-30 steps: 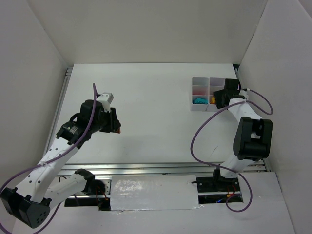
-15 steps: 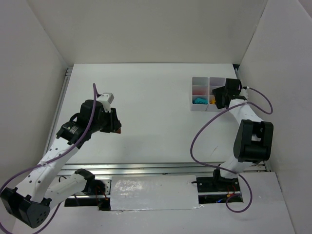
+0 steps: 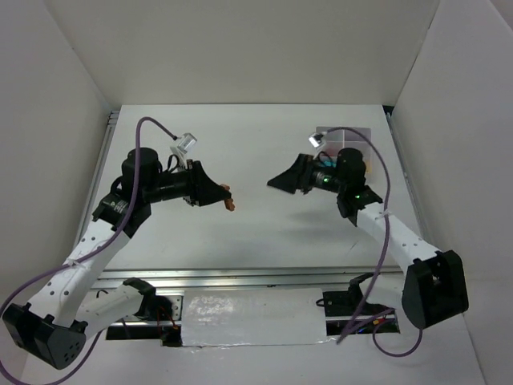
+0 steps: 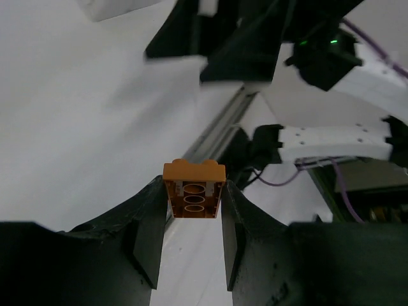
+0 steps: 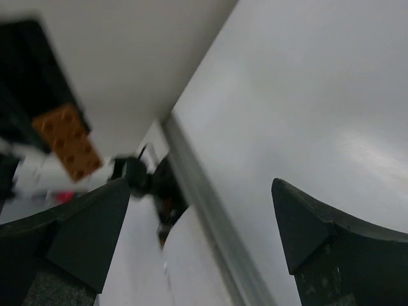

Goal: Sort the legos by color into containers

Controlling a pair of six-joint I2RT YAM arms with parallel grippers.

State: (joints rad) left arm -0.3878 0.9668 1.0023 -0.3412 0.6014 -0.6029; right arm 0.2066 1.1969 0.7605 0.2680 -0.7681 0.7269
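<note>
As the top view has it, the left tool [image 3: 228, 197] is clamped on an orange brick [image 3: 230, 203], held up above the middle of the surface [image 3: 240, 136]. The right tool [image 3: 277, 183] faces it, near but apart, jaws spread and empty. Behind the right arm sits the tray [image 3: 365, 133], mostly hidden, so I can't read its cells from here.

Over to the left wrist: the brick is pinched by its sides between the two fingers, hollow underside toward the camera, far end poking out past the tips. The right tool looms dark beyond it.

Right wrist now: both fingers stand wide with nothing between them, and the brick shows blurred off to the left of the gap, not centred.

This looks like a mid-air handover, brick bound for the tray on the right. Next, the right tool needs to line its gap up on that free end, slide in and close before the left lets go. A loose pinch could drop it.
</note>
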